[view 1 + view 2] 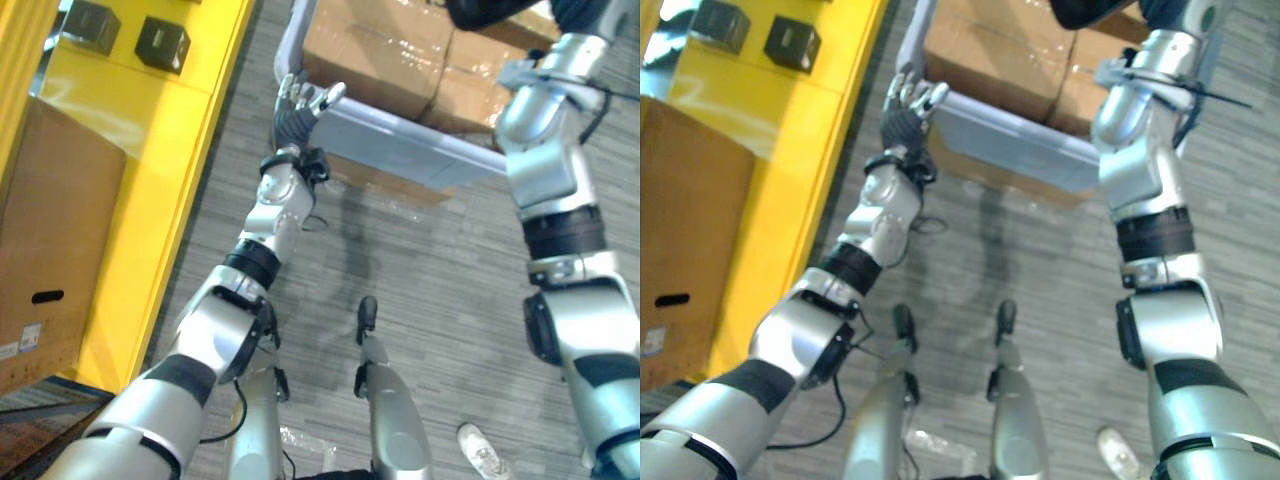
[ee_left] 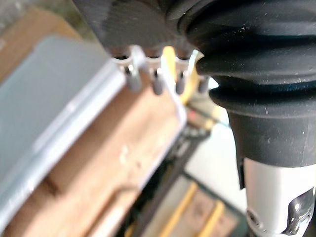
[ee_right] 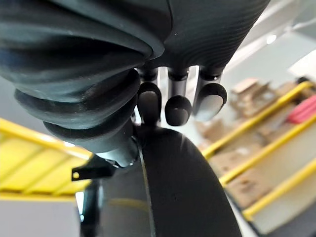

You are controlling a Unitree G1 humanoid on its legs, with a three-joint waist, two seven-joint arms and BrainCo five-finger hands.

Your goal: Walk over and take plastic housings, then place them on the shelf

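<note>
Right hand (image 3: pixel 177 106): fingers curled over the rim of the black plastic housing (image 3: pixel 182 187), judged light, stiff, slippery. Left hand (image 1: pixel 294 122): fingers straight, tips beside grey tray (image 1: pixel 400 142).

Yellow shelf (image 1: pixel 200 110): black housing (image 1: pixel 162 44) beside second housing (image 1: pixel 90 25).

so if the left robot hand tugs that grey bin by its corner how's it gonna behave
Probably heavy: the grey bin is packed with taped cardboard boxes. Its walls look like stiff plastic, so it should hardly flex. With the left robot hand at one corner, it would likely pivot or tilt rather than move squarely.
</note>
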